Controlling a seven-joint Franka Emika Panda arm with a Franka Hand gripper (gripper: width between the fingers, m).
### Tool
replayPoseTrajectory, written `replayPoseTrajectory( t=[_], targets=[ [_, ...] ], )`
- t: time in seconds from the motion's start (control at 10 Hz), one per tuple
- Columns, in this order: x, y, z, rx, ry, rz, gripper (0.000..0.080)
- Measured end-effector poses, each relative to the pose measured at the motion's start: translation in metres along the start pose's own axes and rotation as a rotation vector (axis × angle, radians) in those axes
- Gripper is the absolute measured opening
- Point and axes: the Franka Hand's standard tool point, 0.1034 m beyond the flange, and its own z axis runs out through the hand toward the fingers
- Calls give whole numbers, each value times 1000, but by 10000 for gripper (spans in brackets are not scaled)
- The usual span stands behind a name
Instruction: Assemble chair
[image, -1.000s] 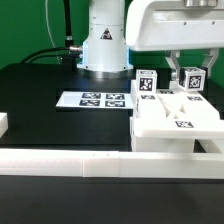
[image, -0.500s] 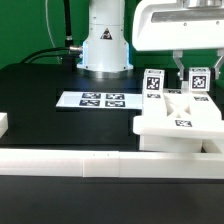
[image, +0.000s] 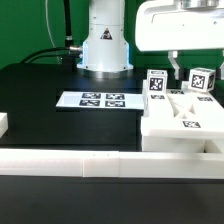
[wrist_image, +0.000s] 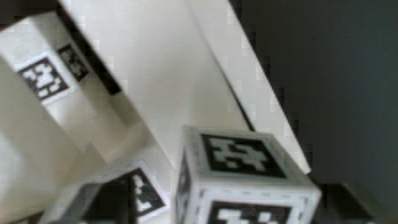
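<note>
Chair: part-built white chair (image: 186, 124), at the right of the exterior frame, on the black worktop (image: 35, 110).
Parts: slotted seat panel (image: 190, 112) carries two tagged uprights, the left post (image: 157, 86) and the right post (image: 203, 80).
Claw: the claw (image: 179, 68) hangs just above the panel, at the right post; whether it is open or closed cannot be told.
Key relation: the right post stands between the claw's fingers, with its long axis vertical.
Surroundings: the marker board (image: 95, 100) lies well apart, centre-left.

Colours: chair parts (image: 165, 125) below the gripper (image: 182, 70) are white with black-and-white square tags. table (image: 40, 110) is black. marker board (image: 97, 100), off to the gripper's side, is white with black tags. rail (image: 70, 162) is plain white. backdrop (image: 25, 30) is green.
</note>
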Motion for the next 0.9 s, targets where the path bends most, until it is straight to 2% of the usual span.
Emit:
replayPoseTrajectory(
  t=[0.1, 0.2, 0.3, 0.6, 0.9],
  targets=[
    [-1, -3, -2, -5, -14, -11, 596],
    [-1, -7, -4, -6, -14, -88, 596],
    [0, -10, -5, -3, -14, -207, 638],
    [0, -14, -6, -1, -16, -407, 646],
    [5, -6, -3, -2, -17, -634, 649]
  ],
)
